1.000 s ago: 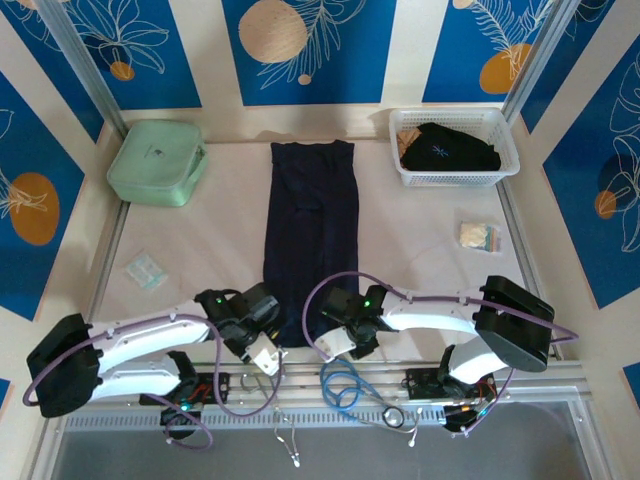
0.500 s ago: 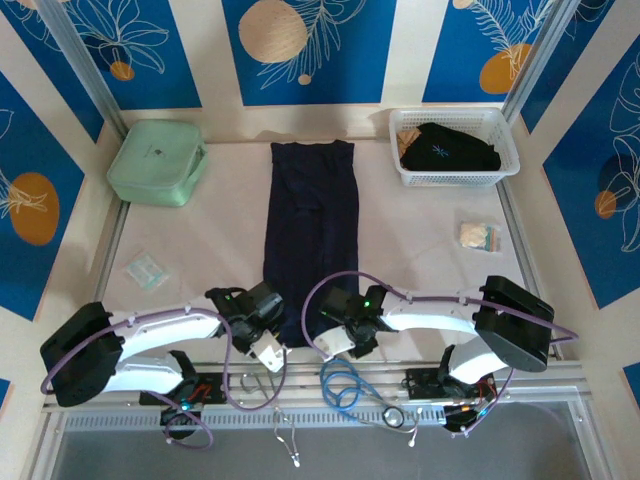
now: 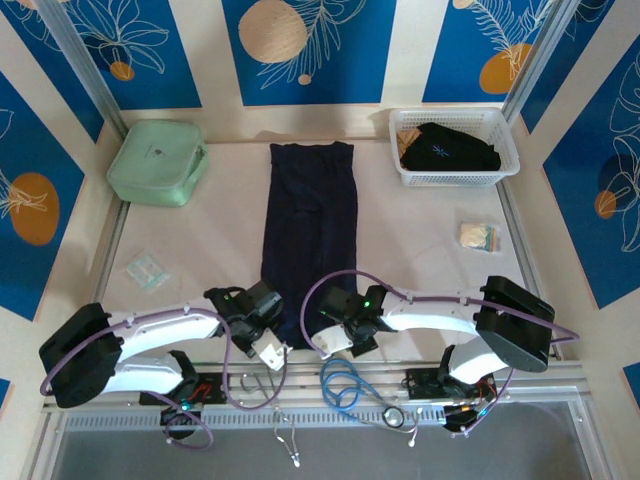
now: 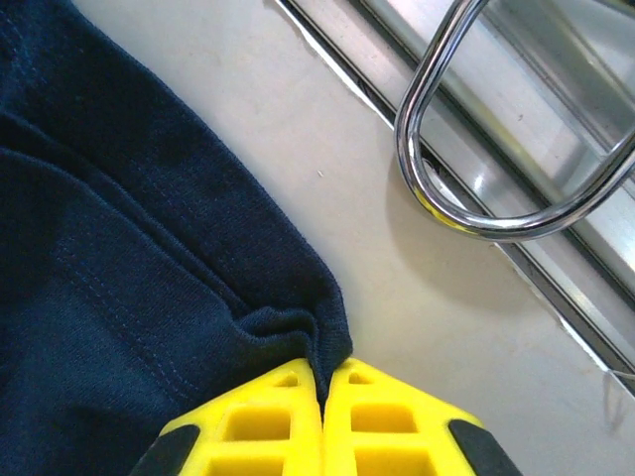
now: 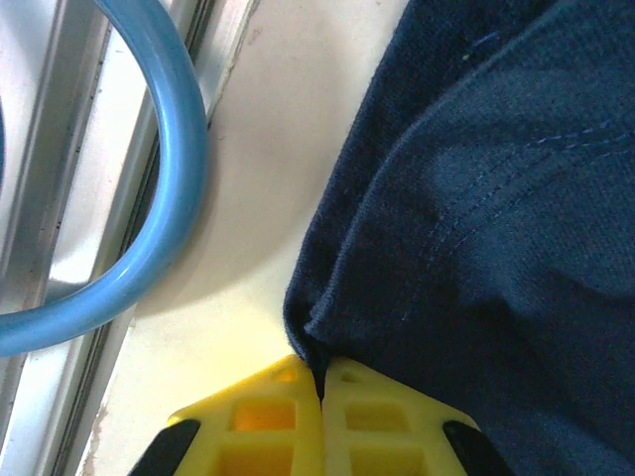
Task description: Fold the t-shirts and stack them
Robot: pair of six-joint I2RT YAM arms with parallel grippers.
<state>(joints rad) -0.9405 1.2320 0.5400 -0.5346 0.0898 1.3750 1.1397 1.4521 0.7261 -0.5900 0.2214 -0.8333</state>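
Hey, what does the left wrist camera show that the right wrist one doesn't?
Left wrist view, not the right: a shiny metal wire loop above the aluminium rail. Right wrist view, not the left: a light-blue cable curving beside the rail. Both: the yellow-fingered left gripper and right gripper, each shut on a corner of the dark navy fabric t-shirt on the beige table.

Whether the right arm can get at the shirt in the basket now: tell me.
Probably not yet: the right hand is shut on a corner of the navy t-shirt; the way to the basket looks free.
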